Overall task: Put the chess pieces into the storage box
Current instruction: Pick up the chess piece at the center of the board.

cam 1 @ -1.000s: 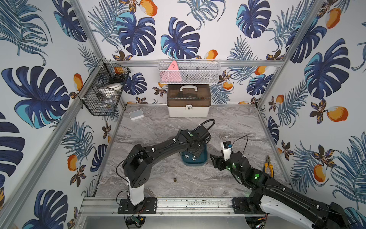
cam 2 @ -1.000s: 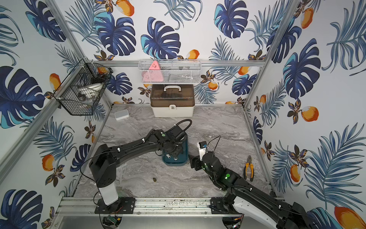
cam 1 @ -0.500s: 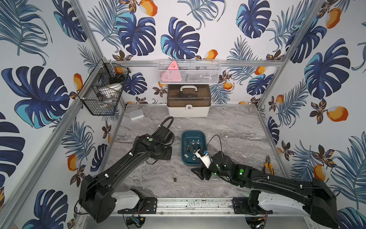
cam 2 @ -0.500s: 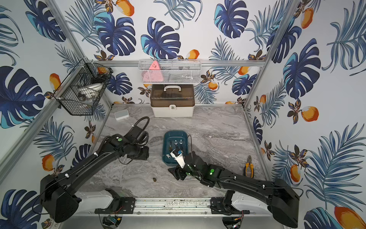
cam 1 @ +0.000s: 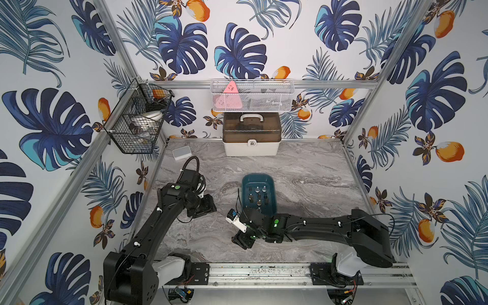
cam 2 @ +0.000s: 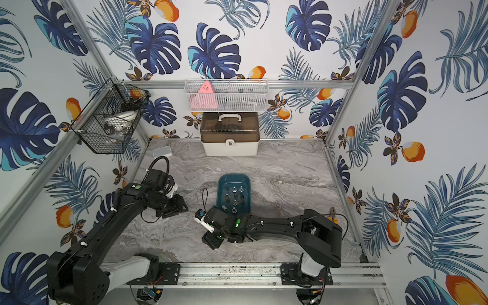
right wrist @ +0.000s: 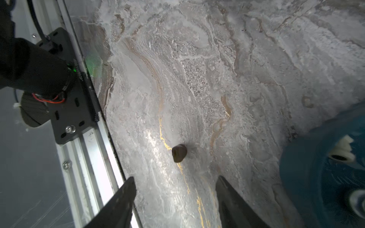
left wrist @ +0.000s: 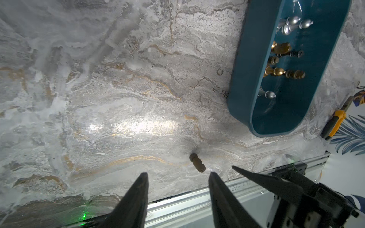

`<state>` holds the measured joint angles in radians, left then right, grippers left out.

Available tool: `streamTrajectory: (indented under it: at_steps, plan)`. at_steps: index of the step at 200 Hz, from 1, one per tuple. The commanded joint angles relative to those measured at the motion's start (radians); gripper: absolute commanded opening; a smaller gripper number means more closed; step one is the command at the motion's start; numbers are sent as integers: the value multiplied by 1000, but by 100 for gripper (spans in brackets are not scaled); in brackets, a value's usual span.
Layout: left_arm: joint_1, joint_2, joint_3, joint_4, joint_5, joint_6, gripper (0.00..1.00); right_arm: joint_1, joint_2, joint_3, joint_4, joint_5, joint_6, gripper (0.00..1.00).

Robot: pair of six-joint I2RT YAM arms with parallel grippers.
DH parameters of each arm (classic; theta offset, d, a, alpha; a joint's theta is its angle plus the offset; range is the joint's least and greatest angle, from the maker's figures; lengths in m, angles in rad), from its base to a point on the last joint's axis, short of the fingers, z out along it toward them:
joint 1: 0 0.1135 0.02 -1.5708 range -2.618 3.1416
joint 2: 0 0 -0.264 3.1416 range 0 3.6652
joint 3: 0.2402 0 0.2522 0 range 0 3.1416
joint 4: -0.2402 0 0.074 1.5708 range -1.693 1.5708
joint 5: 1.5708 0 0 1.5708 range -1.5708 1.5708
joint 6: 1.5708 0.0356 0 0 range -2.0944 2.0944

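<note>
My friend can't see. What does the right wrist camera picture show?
A small dark brown chess piece stands alone on the grey marble table, just ahead of the open right gripper. The teal storage box nearby holds a whitish piece.

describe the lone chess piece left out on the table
The lone chess piece is small and dark brown, with a dull brassy ridged body and a flat round end. It sits on the marble table, apart from the teal storage box. It stands upright. Only the table touches it; the open right tool hangs just short of it. The right arm hides it in both top views.
</note>
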<state>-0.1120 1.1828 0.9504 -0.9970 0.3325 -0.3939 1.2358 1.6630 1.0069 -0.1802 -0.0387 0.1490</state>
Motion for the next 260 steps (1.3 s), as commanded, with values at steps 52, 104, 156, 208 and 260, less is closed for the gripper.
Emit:
streamTrajectory:
  at_steps: [52, 104, 156, 208, 260]
  plan:
    - [6, 18, 0, -37, -35, 71, 52, 3, 126, 90, -55, 30, 29, 60]
    - [6, 37, -7, -17, -4, 72, 52, 3, 160, 96, -46, 27, 35, 53]
    - [6, 42, 1, -13, -3, 72, 51, 4, 199, 113, -32, 12, 21, 43]
    - [6, 55, 1, -4, 8, 72, 51, 2, 204, 103, -17, 6, 13, 25]
    - [6, 62, 4, 0, 14, 71, 51, 1, 182, 83, -3, -2, 9, 14]
